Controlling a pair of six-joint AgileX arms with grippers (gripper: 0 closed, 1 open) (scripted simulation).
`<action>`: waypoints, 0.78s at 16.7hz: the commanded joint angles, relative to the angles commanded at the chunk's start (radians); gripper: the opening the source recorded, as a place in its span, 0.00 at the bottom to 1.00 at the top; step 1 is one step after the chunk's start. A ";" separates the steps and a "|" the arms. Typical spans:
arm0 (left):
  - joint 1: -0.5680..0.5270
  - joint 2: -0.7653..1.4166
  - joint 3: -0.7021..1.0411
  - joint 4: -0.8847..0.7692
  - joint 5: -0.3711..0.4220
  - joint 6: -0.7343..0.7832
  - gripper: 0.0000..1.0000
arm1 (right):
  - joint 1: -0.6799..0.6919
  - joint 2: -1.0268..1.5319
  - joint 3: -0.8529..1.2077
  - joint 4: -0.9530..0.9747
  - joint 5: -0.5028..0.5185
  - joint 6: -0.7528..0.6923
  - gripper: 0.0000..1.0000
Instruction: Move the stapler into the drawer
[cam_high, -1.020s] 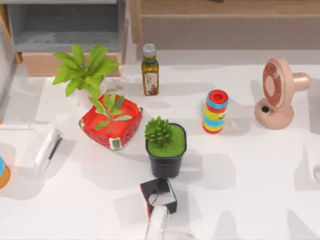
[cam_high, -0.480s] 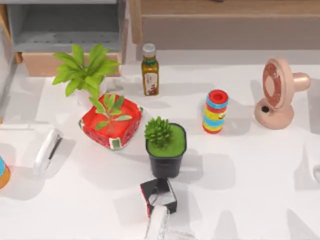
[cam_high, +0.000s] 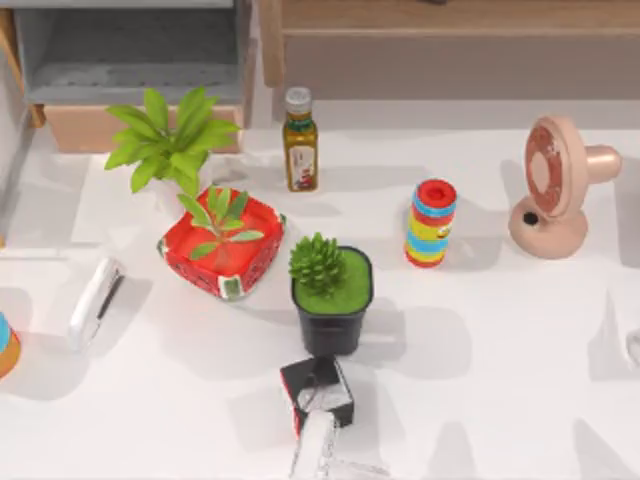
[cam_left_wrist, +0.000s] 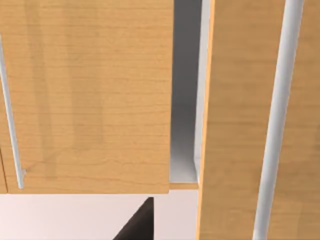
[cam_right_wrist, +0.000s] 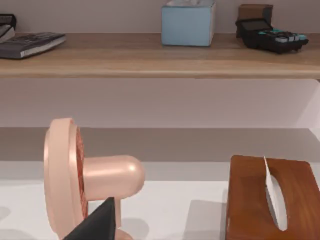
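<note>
The stapler (cam_high: 94, 302), a slim white bar with a dark underside strip, lies flat on the white table near the left edge. The drawer (cam_high: 90, 128) stands pulled out at the back left, its grey inside showing behind a tan front panel. A leafy green plant (cam_high: 165, 145) sits just in front of that panel. A dark tip of my left gripper (cam_left_wrist: 135, 227) shows in the left wrist view, facing tan wooden cabinet fronts with silver handles. A dark tip of my right gripper (cam_right_wrist: 100, 222) shows in the right wrist view, in front of the pink fan (cam_right_wrist: 80, 175).
Between stapler and drawer stand the leafy plant and a red planter (cam_high: 222, 243). Also on the table are an oil bottle (cam_high: 300, 140), a succulent in a black pot (cam_high: 330, 295), a black box with red edges (cam_high: 318, 390), a striped cylinder (cam_high: 430, 222) and the fan (cam_high: 555, 185). A brown shelf unit (cam_high: 450, 45) runs along the back.
No object on the table has moved. Only the faint shadows near the right edge have shifted slightly.
</note>
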 joint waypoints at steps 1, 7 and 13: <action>0.000 0.000 0.000 0.000 0.000 0.000 1.00 | 0.000 0.000 0.000 0.000 0.000 0.000 1.00; 0.000 0.000 0.000 0.000 0.000 0.000 1.00 | 0.000 0.000 0.000 0.000 0.000 0.000 1.00; 0.029 -0.013 -0.037 0.023 0.030 0.002 1.00 | 0.000 0.000 0.000 0.000 0.000 0.000 1.00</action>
